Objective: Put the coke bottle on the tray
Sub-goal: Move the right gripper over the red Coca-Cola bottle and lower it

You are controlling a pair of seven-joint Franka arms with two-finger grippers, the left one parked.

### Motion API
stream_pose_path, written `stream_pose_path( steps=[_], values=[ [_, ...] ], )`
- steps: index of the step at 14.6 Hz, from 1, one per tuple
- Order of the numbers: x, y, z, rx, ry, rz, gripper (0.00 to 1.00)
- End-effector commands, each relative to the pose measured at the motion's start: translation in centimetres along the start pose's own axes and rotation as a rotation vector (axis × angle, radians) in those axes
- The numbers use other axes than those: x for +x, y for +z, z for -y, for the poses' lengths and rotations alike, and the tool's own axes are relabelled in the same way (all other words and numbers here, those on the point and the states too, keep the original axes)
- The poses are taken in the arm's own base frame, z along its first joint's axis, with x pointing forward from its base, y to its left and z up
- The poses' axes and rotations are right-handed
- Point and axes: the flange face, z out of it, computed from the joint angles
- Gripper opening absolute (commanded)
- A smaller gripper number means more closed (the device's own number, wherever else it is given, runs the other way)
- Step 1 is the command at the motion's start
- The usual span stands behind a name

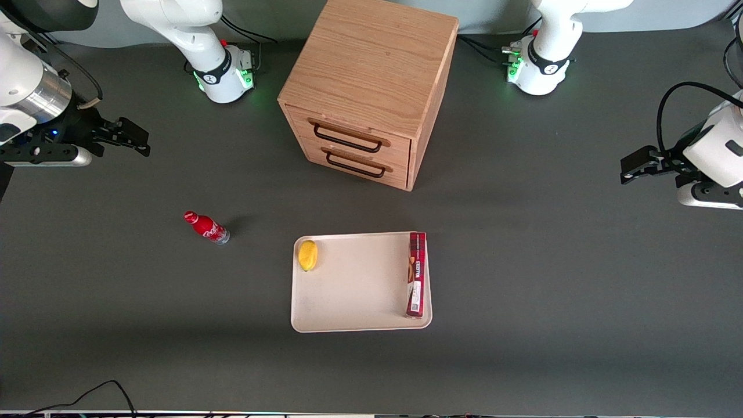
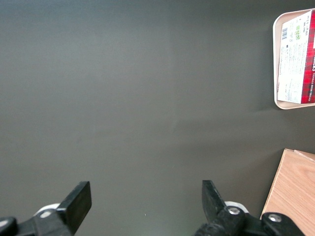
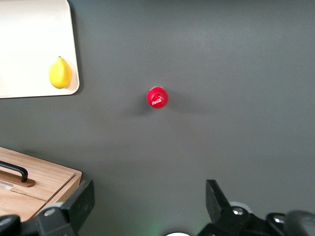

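The coke bottle (image 1: 206, 227) is small and red with a red cap and stands upright on the dark table, beside the tray toward the working arm's end. In the right wrist view I see its cap from above (image 3: 157, 97). The cream-white tray (image 1: 360, 290) lies in front of the wooden cabinet and shows partly in the right wrist view (image 3: 29, 44). My right gripper (image 1: 134, 138) hangs open and empty, high above the table, farther from the front camera than the bottle; in the right wrist view (image 3: 147, 201) its fingers (image 3: 78, 201) stand wide apart.
A yellow pear (image 1: 307, 255) and a long red box (image 1: 416, 274) lie on the tray. A wooden drawer cabinet (image 1: 371, 87) with two black handles stands farther from the front camera than the tray.
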Motion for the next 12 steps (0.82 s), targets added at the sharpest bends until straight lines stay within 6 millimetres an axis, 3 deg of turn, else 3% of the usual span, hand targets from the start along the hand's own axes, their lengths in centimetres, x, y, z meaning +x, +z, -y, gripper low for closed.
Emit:
stream_pose_path(
  steps=[1, 4, 7, 12],
  values=[
    [0.2, -0.5, -0.1, 0.023, -0.003, 0.012, 1.00],
    [0.3, -0.1, 0.4, 0.021, -0.011, 0.024, 1.00],
    [0.8, 0.9, -0.3, 0.022, 0.009, 0.046, 1.00],
    [2.9, 6.4, -0.8, 0.028, -0.006, 0.084, 1.00]
  ],
)
